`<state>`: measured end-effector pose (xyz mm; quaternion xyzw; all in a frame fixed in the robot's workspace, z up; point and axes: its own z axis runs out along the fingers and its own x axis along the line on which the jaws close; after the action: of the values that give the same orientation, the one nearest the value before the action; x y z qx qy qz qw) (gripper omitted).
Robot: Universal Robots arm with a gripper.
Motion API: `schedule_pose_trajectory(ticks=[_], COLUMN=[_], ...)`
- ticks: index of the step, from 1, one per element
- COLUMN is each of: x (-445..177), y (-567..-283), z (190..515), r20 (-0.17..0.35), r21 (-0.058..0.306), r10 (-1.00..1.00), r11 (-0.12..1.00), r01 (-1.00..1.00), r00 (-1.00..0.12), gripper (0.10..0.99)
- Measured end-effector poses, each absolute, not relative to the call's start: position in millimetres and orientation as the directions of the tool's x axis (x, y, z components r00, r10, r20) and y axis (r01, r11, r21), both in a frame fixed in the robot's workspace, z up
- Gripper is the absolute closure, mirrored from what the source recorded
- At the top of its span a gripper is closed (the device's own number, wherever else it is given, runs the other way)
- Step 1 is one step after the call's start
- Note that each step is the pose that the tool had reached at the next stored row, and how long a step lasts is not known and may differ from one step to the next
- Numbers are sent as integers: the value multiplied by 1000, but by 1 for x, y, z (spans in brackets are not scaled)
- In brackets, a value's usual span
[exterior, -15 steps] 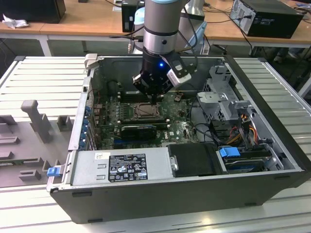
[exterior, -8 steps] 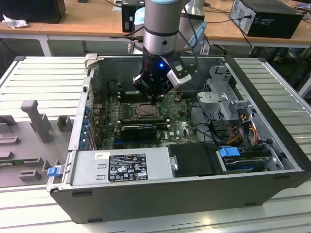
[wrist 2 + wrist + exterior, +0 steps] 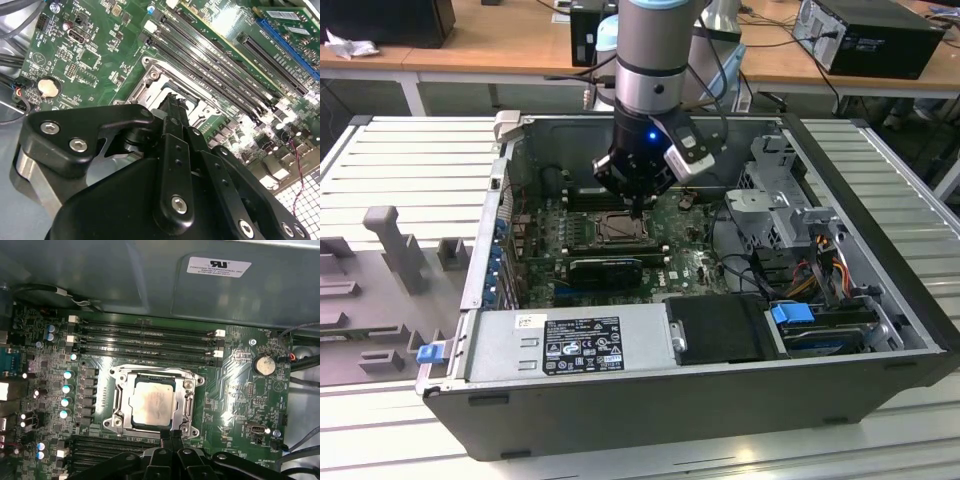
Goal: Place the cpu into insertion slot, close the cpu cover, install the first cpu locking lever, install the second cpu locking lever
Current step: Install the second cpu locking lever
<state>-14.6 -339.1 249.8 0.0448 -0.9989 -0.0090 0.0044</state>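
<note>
gripper (image 3: 171,436): black fingers pressed together into a narrow tip, nothing between them; the tip sits at the near edge of the socket frame in the first wrist view, and points down onto the same frame in the second wrist view (image 3: 172,102)
chip (image 3: 154,401): pale silver top, lying flat inside the socket, square to it
cover (image 3: 188,402): silvery frame plate lying down flat around the chip, which shows through the cut-out centre
socket (image 3: 116,401): black-framed, silvery rim, on the green board; in the exterior view (image 3: 620,228) it sits right under the gripper (mostly hidden by the fingers in the second wrist view)
levers: cannot tell whether either one is latched
memory slots (image 3: 145,340): long black rows just beyond the socket, running parallel to its far edge
coin battery (image 3: 264,364): round, silver, on the board off to one side of the socket
board (image 3: 695,265): green, lying flat in the floor of the open computer case
case (image 3: 650,400): grey tower on its side, resting on a ribbed metal table (image 3: 410,160)
desks (image 3: 520,40): wooden, at the back of the exterior view, with black boxes on them
</note>
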Motion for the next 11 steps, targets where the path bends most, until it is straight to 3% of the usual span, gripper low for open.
schedule_pose_trajectory(ticks=[11], x=[-14], y=[-358], z=[249], r20=[10], r21=[22], r10=[-90], r11=[996], r01=[-89], r00=[-996], gripper=[980])
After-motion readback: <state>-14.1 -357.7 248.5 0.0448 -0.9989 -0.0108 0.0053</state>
